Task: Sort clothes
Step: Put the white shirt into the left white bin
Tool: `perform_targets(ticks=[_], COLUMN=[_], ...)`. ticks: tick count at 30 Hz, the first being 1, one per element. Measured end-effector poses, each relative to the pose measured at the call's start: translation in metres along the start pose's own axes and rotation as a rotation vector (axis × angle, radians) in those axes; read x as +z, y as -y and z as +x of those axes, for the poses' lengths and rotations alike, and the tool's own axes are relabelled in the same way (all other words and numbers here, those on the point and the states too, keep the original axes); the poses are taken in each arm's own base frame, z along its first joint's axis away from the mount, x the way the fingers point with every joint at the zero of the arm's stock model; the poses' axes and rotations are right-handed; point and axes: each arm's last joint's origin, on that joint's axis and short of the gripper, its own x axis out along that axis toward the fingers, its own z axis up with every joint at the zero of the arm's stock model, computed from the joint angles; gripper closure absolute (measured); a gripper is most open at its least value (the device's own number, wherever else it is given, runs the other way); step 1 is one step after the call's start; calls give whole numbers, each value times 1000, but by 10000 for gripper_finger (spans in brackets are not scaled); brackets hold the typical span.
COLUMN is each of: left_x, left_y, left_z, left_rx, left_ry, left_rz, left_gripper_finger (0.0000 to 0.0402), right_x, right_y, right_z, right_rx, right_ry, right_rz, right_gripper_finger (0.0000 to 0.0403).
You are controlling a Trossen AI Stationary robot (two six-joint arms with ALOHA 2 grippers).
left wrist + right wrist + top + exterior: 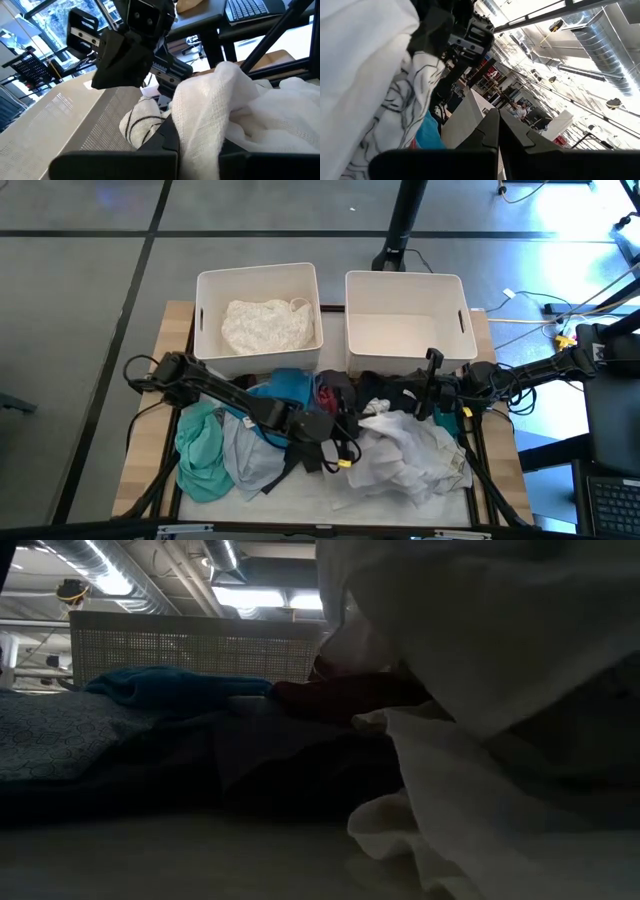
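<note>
On the wooden surface, seen from above, a heap of clothes lies in front of two white plastic bins. A teal-green garment lies at the left end of the heap, with a pale grey-blue garment just beside it and a bright blue garment behind them, near the left bin. A dark red garment sits in the middle, black fabric lies in front of the right bin, and a crumpled white cloth fills the right end. The left bin holds a patterned white garment, while only the right bin's white floor shows.

The left gripper reaches high across the pile to the left edge of the white cloth. In its wrist view its dark fingers are pressed together and the white cloth drapes against them; whether they grip it I cannot tell. The right gripper hangs over the black fabric and the white cloth's far edge. In its wrist view its fingers meet tip to tip, the jaws closed, with a white garment with black line print beside them, not between them.

From the low view, the white cloth fills the right side, with the blue and dark red garments behind.
</note>
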Motion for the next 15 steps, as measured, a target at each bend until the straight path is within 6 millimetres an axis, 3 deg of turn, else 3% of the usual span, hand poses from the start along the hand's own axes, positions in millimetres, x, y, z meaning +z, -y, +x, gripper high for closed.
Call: perform_targets(ticks=[15], left_x=[10], left_y=[-13], left_z=[-14], left_rx=[-2], left_ry=[-10], left_rz=[7], left_gripper_finger=[399], right_x=[0], right_y=[0], right_z=[0], right_rx=[0], right_ry=[0], right_rz=[0], right_gripper_finger=[395])
